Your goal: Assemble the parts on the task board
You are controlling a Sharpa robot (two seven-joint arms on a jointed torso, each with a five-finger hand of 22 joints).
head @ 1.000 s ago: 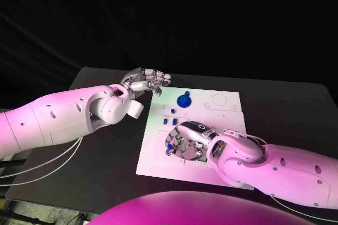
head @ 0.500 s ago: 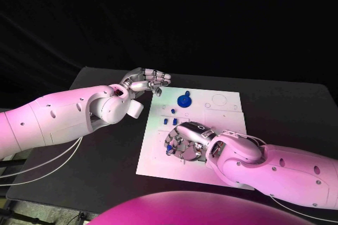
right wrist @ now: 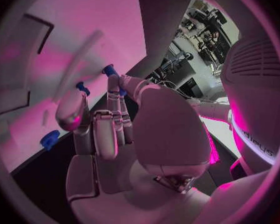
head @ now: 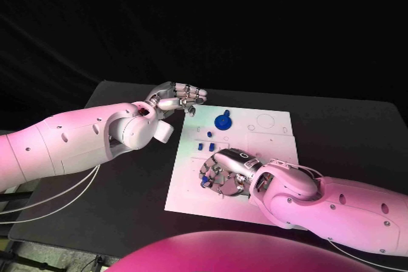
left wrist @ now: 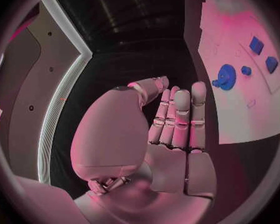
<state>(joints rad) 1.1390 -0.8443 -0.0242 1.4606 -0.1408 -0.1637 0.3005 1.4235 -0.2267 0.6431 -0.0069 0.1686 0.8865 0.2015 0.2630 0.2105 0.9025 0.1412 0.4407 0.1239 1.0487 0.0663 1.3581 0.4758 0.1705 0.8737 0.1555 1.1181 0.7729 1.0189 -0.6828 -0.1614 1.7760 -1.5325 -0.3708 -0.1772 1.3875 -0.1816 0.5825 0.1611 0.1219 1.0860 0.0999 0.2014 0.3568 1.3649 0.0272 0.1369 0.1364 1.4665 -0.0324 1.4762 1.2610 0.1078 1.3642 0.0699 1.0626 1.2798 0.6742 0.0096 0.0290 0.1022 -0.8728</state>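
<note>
Black table, task board with blue parts

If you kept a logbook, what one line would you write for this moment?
left hand: empty, fingers curled, at board's far left corner | right hand: over task board, blue part at fingertips | blue gear: on board

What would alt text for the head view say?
A robot's right hand hovers over a white task board, its fingers at a small blue part. Its left hand hovers, holding nothing, near the board's far corner, beside a round blue piece.
</note>
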